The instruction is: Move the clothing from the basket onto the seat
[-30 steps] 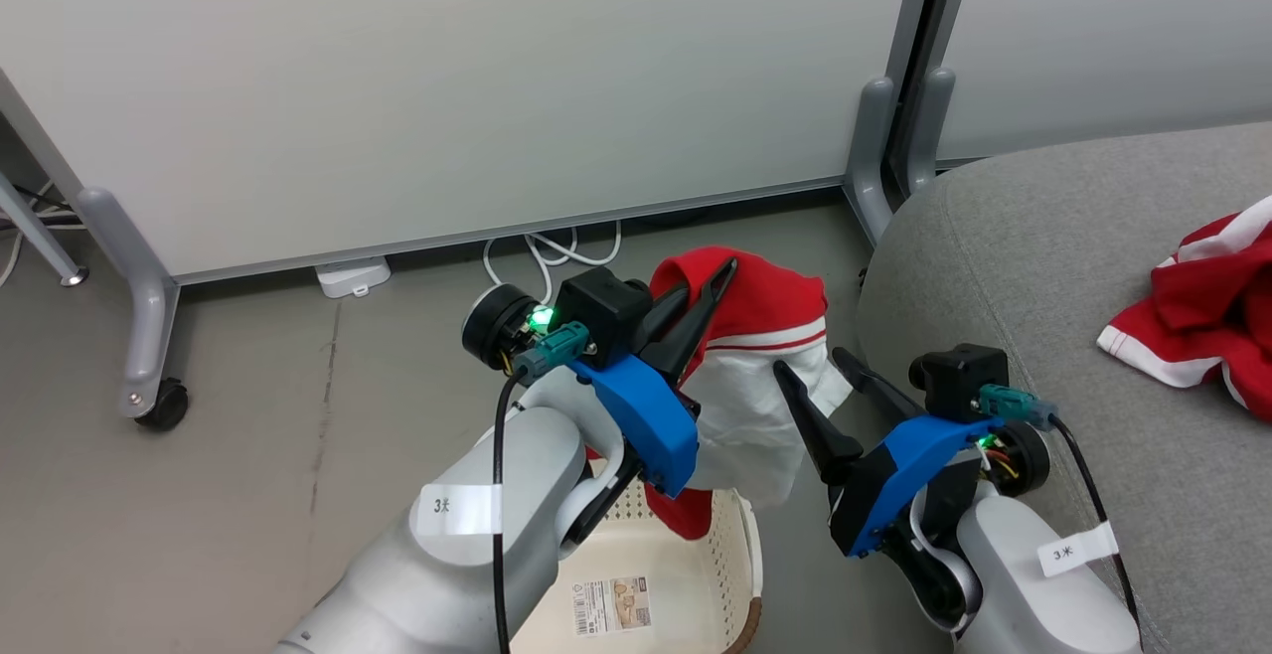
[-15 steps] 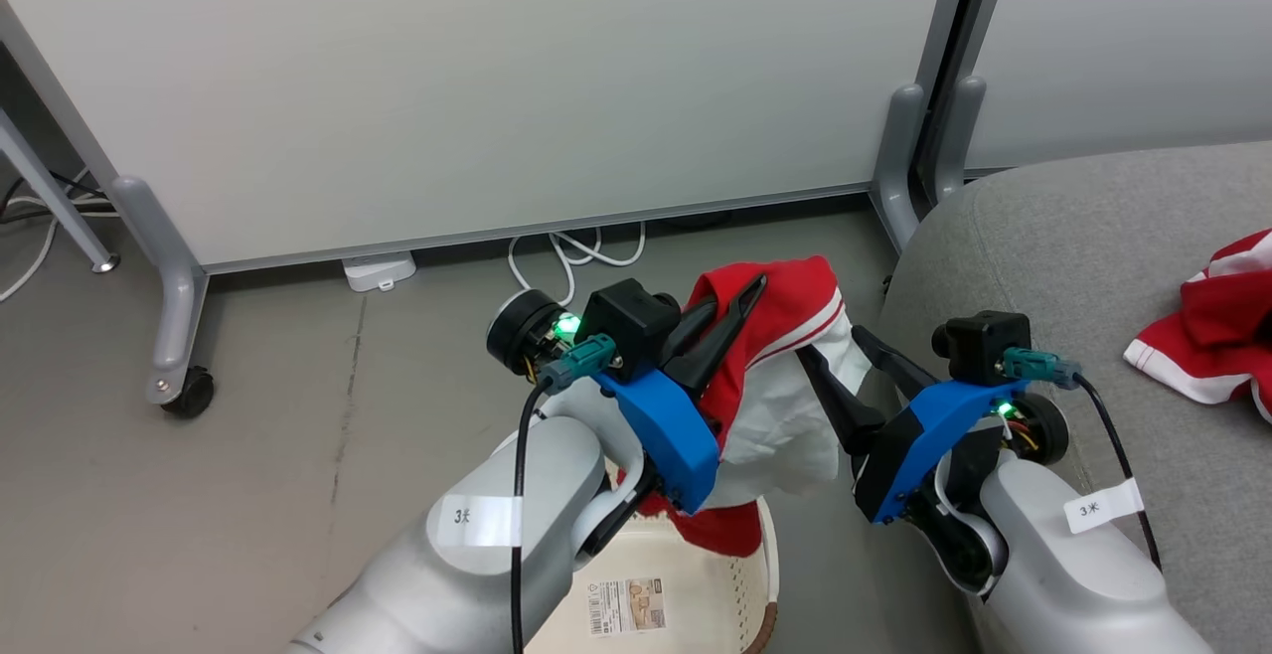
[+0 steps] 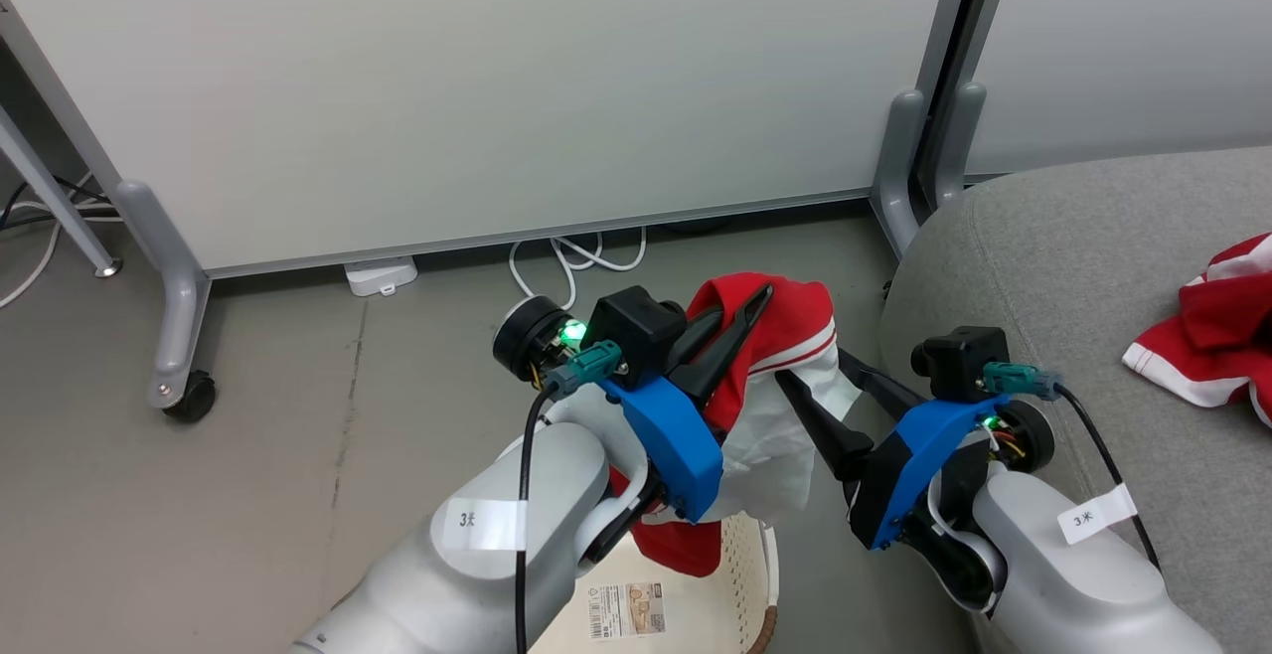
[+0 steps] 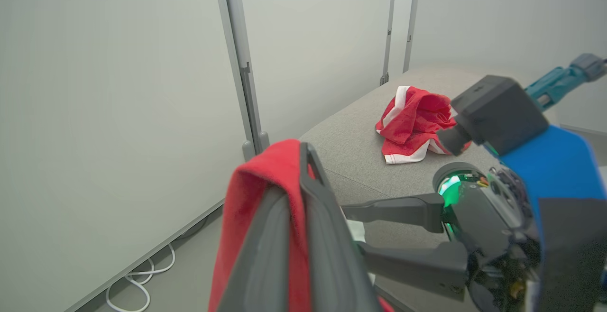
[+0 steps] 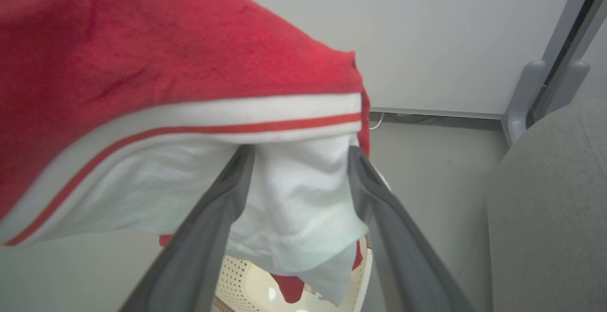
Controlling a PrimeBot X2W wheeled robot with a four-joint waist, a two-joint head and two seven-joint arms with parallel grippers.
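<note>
One piece of the clothing [image 3: 785, 326], red with white stripes and a white lining, hangs above the basket [image 3: 750, 574]. My left gripper [image 3: 760, 291] is shut on its red top fold, and the left wrist view has the red cloth [image 4: 265, 184] draped over those closed fingers. My right gripper [image 3: 813, 366] stands open beside it. In the right wrist view the hanging white part [image 5: 298, 193] lies between its two spread fingers [image 5: 227, 198]. A second red garment [image 3: 1207, 336] lies crumpled on the grey seat [image 3: 1043, 256] at the right.
A white partition [image 3: 497, 87] on grey wheeled feet [image 3: 184, 396] stands behind, with white cables [image 3: 571, 256] on the floor beneath it. The basket's inside shows a label [image 3: 626, 609]. The seat's rounded edge [image 5: 545, 184] is close to my right arm.
The head camera has shifted a little. My left gripper keeps its hold on the garment. The open right gripper has edged slightly toward the hanging white part.
</note>
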